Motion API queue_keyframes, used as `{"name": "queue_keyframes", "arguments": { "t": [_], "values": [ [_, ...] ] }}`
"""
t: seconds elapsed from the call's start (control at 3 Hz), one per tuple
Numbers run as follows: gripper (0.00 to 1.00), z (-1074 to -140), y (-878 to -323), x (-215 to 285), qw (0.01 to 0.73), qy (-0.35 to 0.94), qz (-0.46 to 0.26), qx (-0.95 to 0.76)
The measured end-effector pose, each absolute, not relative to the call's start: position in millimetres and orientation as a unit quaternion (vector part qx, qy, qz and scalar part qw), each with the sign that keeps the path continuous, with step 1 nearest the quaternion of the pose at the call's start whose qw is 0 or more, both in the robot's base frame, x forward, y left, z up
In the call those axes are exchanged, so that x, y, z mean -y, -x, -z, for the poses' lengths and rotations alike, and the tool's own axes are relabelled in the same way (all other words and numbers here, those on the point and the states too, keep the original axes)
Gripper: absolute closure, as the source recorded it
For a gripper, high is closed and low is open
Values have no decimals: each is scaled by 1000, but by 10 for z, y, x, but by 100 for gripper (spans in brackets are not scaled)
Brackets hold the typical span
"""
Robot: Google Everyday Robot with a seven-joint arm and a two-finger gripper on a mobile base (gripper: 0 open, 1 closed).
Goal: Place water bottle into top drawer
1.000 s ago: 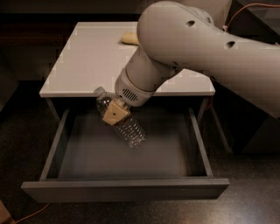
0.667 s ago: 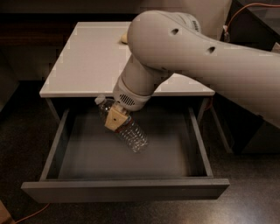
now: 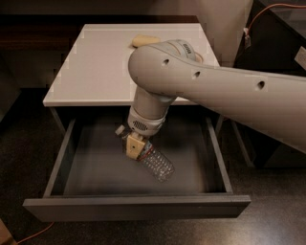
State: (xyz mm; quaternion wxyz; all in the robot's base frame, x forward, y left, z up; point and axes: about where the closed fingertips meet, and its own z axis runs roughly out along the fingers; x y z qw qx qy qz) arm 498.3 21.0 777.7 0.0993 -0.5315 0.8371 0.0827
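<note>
Camera view: bottle [image 3: 158, 165] in pincer [image 3: 135, 146], w/in drawer [image 3: 138, 207]

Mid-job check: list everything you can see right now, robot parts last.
water bottle: one, clear, tilted over the drawer's inside, held near its neck.
top drawer: one, grey, pulled open under the tabletop.
tabletop: one, white, above the drawer's back.
tan object: one, pale tan, far side of the tabletop, partly behind the arm.
cable: one, orange, upper right.
arm: one, off-white, reaching in from the right.
gripper: one, tan fingers, over the drawer, shut on the water bottle.
</note>
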Motion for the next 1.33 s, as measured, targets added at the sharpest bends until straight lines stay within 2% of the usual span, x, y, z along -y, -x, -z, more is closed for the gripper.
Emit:
{"name": "queue_keyframes", "arguments": {
  "t": [1.0,1.33],
  "values": [
    [100,-6838,-5179,102,26,521,-20,-853],
    [79,-6583,-5259,202,4,514,-4,-858]
  ]
}}
